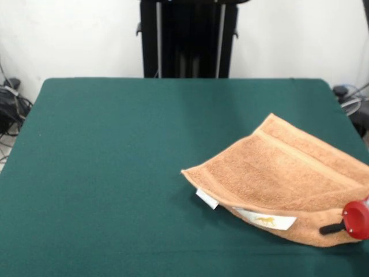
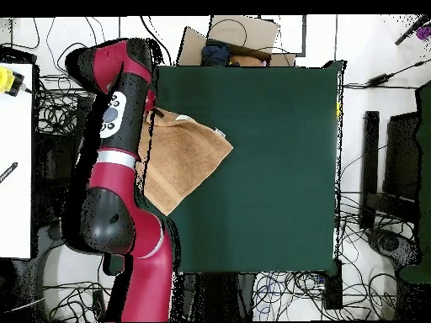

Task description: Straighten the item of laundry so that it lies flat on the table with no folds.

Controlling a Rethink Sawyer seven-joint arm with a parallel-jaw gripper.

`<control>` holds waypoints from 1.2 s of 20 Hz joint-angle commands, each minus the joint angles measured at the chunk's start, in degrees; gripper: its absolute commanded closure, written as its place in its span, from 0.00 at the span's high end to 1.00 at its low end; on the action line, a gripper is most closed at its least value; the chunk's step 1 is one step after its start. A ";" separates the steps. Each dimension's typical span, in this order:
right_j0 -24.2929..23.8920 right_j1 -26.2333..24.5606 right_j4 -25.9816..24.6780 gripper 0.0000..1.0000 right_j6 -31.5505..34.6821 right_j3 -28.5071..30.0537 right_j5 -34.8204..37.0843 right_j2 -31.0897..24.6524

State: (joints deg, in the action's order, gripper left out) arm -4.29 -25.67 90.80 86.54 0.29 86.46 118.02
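Observation:
The orange-tan towel lies at the right of the green table, folded over on itself, with a woven band across its far part. Its white tags show at the near edge. In the overhead view the towel lies at the table's left edge, partly under the red arm. My gripper shows only as a red and black part at the right edge of the front view. It sits at the towel's near right corner. It holds the cloth.
The black pedestal stands behind the table's far edge. Cables lie on the floor to the left. In the overhead view a cardboard box sits beyond the table and a white bench stands beside the arm.

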 commanded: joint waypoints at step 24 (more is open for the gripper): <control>-4.56 4.59 33.28 0.00 -26.73 8.51 5.52 44.02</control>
State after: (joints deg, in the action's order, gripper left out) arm -7.38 -22.85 118.82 70.71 9.11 91.14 148.40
